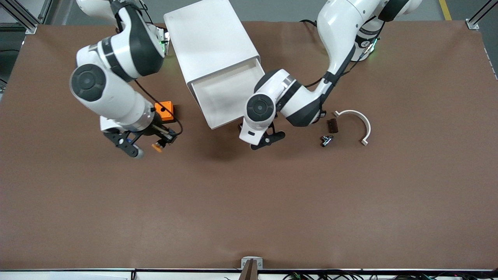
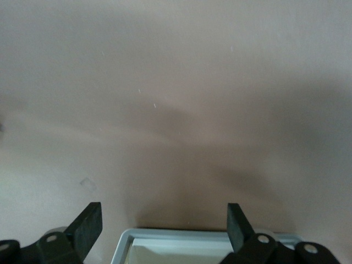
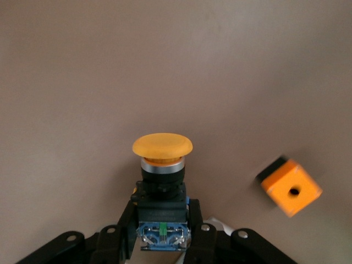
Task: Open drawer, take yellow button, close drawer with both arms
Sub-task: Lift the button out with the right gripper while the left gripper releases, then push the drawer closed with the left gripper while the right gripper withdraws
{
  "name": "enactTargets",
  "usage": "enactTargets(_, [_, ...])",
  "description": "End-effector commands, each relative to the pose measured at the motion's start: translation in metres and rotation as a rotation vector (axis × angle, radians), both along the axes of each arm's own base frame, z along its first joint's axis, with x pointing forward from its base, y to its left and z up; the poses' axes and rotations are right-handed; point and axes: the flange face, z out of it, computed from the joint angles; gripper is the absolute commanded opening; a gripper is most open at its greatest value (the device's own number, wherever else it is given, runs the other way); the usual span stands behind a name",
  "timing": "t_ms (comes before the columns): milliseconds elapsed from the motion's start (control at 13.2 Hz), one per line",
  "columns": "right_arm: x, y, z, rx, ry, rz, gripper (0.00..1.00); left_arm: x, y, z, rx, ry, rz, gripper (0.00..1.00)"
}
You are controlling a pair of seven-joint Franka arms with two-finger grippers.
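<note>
The white cabinet (image 1: 210, 39) stands between the arms' bases, and its top drawer (image 1: 227, 95) is pulled out toward the front camera; I see nothing in it. My left gripper (image 1: 267, 139) is open and empty just past the drawer's front corner. In the left wrist view the drawer's front rim (image 2: 209, 236) lies between the open fingers (image 2: 88, 225), untouched. My right gripper (image 1: 163, 140) is shut on the button (image 1: 157, 146) and holds it above the table beside the orange cube. In the right wrist view the orange-yellow cap (image 3: 162, 146) points away from the gripper (image 3: 162, 220).
An orange cube with a hole (image 1: 165, 111) sits on the table beside the right gripper and also shows in the right wrist view (image 3: 290, 186). Toward the left arm's end lie a white curved piece (image 1: 367, 123), a dark brown block (image 1: 332, 125) and a small metal part (image 1: 326, 140).
</note>
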Motion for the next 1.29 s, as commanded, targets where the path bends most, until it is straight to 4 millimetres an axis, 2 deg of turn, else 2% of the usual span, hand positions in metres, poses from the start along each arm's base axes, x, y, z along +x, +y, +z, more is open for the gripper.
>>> enactTargets(0, [0.016, -0.050, 0.001, 0.000, -0.025, 0.117, 0.00, -0.018, -0.004, 0.008, 0.022, 0.022, -0.016, 1.00])
enactTargets(76, [0.024, -0.077, -0.003, 0.002, -0.030, 0.147, 0.00, -0.022, -0.004, 0.012, 0.034, 0.033, -0.025, 1.00])
enactTargets(227, [0.038, -0.122, -0.021, -0.006, -0.028, 0.225, 0.00, -0.042, -0.016, 0.012, 0.030, 0.055, -0.062, 1.00])
enactTargets(455, [0.056, -0.193, -0.061, -0.008, -0.023, 0.308, 0.00, -0.069, -0.037, 0.010, 0.021, 0.059, -0.114, 1.00])
enactTargets(530, [0.062, -0.215, -0.078, -0.009, -0.022, 0.334, 0.00, -0.079, -0.045, 0.010, 0.018, 0.056, -0.132, 1.00])
enactTargets(758, [0.068, -0.262, -0.135, -0.018, -0.036, 0.401, 0.00, -0.107, -0.065, 0.010, 0.020, 0.054, -0.179, 1.00])
enactTargets(909, [0.069, -0.285, -0.174, -0.023, -0.034, 0.422, 0.01, -0.120, -0.073, 0.009, 0.032, 0.043, -0.196, 1.00])
enactTargets(1061, [0.071, -0.289, -0.211, -0.022, -0.014, 0.416, 0.00, -0.134, -0.084, 0.010, 0.058, 0.003, -0.185, 1.00])
enactTargets(1212, [0.072, -0.290, -0.232, -0.032, -0.018, 0.430, 0.00, -0.140, -0.091, 0.010, 0.083, -0.053, -0.097, 1.00])
